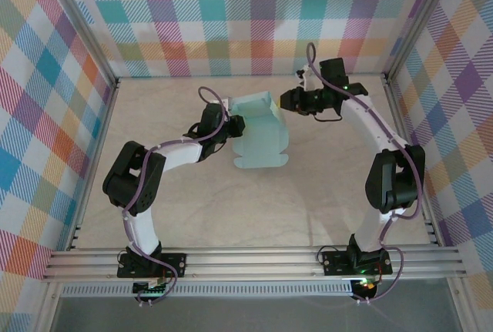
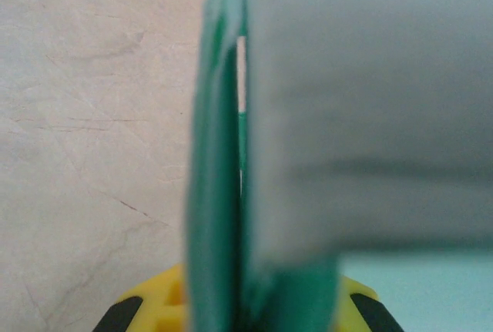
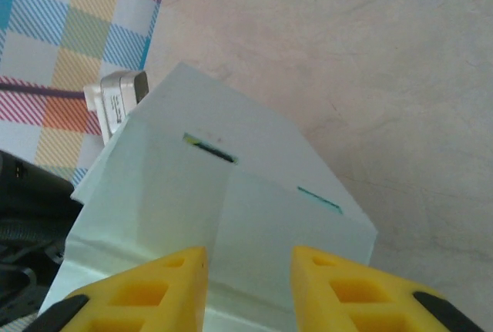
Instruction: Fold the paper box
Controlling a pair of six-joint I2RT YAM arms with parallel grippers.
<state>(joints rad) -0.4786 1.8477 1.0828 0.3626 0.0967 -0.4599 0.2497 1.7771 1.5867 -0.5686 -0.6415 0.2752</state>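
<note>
The paper box (image 1: 260,133) is pale mint card, partly folded, lying mid-table with a raised section at its far end. My left gripper (image 1: 233,125) is shut on its left edge. In the left wrist view the card (image 2: 216,193) runs edge-on up from between the yellow fingers (image 2: 154,305), and a blurred flap covers the right half. My right gripper (image 1: 286,101) is at the box's far right corner. In the right wrist view its fingers (image 3: 166,286) stand apart over a card panel (image 3: 254,186) with two slots, and nothing is pinched between them.
The beige tabletop (image 1: 192,209) is ringed by plaid walls (image 1: 46,116) with upright metal posts at the corners (image 1: 393,85). An aluminium rail (image 1: 254,259) runs along the near edge. Part of the left arm (image 3: 115,101) shows beside the box in the right wrist view.
</note>
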